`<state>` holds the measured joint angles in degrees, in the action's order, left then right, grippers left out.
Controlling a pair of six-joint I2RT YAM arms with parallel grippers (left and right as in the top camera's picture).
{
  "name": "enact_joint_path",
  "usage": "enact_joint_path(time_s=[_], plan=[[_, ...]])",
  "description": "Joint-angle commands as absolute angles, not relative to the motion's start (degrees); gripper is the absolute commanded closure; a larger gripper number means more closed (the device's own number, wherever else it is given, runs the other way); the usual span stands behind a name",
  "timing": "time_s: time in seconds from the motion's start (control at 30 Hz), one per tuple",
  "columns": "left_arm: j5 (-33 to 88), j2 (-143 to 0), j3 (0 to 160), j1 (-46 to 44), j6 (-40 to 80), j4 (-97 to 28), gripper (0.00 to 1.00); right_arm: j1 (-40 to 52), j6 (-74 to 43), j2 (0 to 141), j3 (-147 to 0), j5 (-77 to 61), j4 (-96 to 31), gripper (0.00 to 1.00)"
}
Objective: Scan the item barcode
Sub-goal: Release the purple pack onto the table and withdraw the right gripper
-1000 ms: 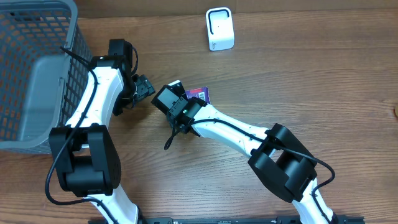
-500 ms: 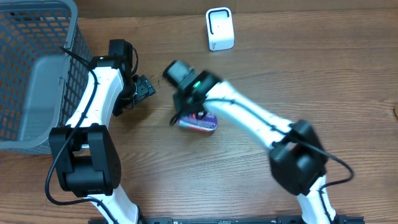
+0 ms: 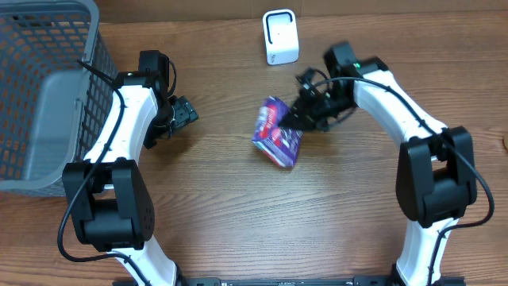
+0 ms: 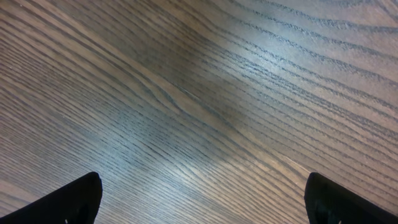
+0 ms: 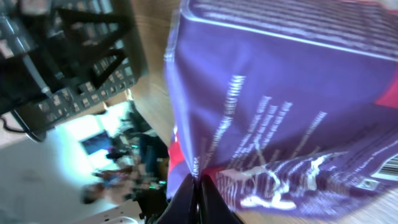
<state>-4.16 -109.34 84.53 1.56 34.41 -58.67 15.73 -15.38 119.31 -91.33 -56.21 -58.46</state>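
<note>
I am holding the purple packet [image 3: 276, 133] off the tabletop [image 3: 238, 214], so I judge the pick-up done and the presenting step in hand. My right claw [image 3: 300, 121] is clamped together on the packet's right-hand edge, and the packet is hanging tilted in the middle of the overhead frame, below the white scanner [image 3: 280, 36] and apart from it. Next I am expecting to let go of it, leaving it on the table below the scanner. I cannot tell which face carries the code, though the wrist view shows small print at the packet's lower right. My left claw [image 3: 184, 113] is standing wide apart at centre left, gripping nothing. The grey mesh basket [image 3: 48, 48] is sitting in the upper left corner; I am seeing no items in the part that shows.
</note>
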Motion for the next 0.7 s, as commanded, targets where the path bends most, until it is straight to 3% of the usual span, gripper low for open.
enact_joint_path(time_s=[0.0,0.17,0.33,0.53,0.6,0.67], plan=[[-4.9,-109.4,84.0,2.0,35.1,-58.7,0.04,9.7,-13.7,119.8,-85.9,-59.1,-57.3,0.96],[-4.8,-109.4,84.0,2.0,35.1,-58.5,0.03,3.1,-12.9,119.6,-86.4,-42.2,-62.1,0.96],[-3.0,-109.4,84.0,1.8,35.1,-58.4,0.01,0.6,-10.8,118.9,-91.1,-25.6,-71.5,0.87],[2.6,-109.4,84.0,1.8,35.1,-57.8,0.00,1.4,-10.6,115.7,-97.8,-21.8,-78.3,0.81],[5.4,-109.4,84.0,1.8,34.9,-57.6,0.00,2.2,-10.1,114.3,-99.8,-23.3,-79.2,0.73],[9.2,-109.4,83.8,1.7,34.6,-56.7,0.00,3.7,-9.8,113.1,-101.6,-25.5,-79.5,0.54]])
